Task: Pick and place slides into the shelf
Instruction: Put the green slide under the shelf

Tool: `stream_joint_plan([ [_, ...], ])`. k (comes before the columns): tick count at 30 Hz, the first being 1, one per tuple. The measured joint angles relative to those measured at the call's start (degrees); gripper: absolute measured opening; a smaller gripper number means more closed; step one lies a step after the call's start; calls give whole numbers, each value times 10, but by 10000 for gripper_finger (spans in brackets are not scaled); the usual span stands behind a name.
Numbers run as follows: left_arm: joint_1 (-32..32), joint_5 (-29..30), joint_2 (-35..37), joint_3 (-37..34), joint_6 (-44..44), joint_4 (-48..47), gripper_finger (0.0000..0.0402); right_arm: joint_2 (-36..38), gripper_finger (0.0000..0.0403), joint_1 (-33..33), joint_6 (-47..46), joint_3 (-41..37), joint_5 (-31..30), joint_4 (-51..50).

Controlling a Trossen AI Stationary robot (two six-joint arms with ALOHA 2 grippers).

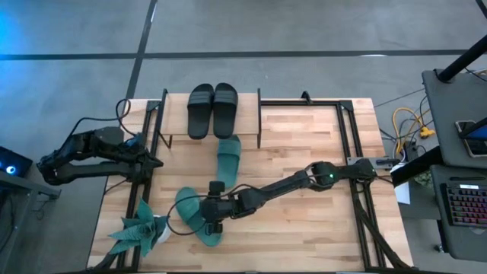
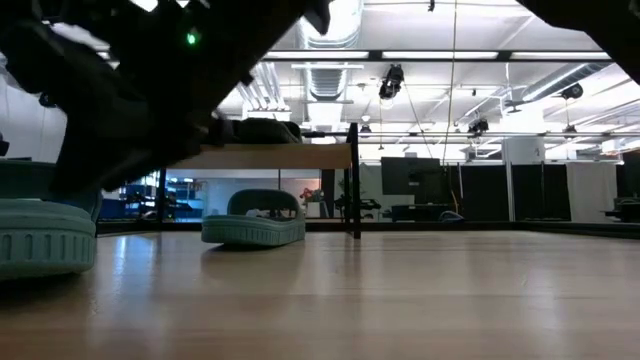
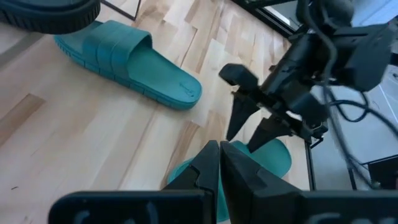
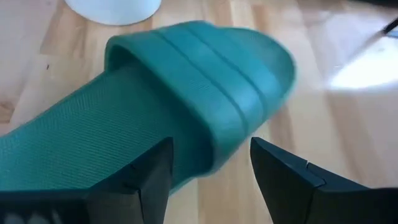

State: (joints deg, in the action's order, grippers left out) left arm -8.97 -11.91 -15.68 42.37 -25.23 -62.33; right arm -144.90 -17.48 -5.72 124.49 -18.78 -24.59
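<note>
One teal slide (image 1: 199, 222) lies flat near the table's near edge, beside a plant. My right gripper (image 1: 214, 219) is open and hangs just above it. In the right wrist view, one finger (image 4: 152, 180) stands over the footbed behind the strap (image 4: 217, 81), and the other finger (image 4: 289, 180) stands past the slide's side. The second teal slide (image 1: 228, 156) lies flat mid-table. The black pair (image 1: 213, 110) sits on the shelf's (image 1: 247, 122) top board. My left gripper (image 1: 156, 161) is shut and waits at the table's left edge.
A green plant (image 1: 141, 228) in a white pot (image 4: 112, 9) stands close to the near teal slide, toward the table's left. Black frame rails (image 1: 354, 175) run along both table sides. Bare wood lies right of the slides. The shelf's lower tier (image 2: 270, 190) shows open.
</note>
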Motion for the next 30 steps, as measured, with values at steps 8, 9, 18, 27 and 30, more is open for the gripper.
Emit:
stream_joint_plan([
  [8,0,0,2,0,1,-3,0,-14,182,8,2,0,6,17],
  [9,0,0,3,0,1,-3,0,-14,175,10,-2,0,5,22],
  [18,0,0,5,-3,6,-11,0,-14,60,42,-127,-1,-8,21],
  [27,0,0,5,-3,7,-20,0,-11,14,52,-288,-2,-160,21],
  [30,0,0,5,-3,7,-25,0,-5,14,52,-366,-1,-205,26],
])
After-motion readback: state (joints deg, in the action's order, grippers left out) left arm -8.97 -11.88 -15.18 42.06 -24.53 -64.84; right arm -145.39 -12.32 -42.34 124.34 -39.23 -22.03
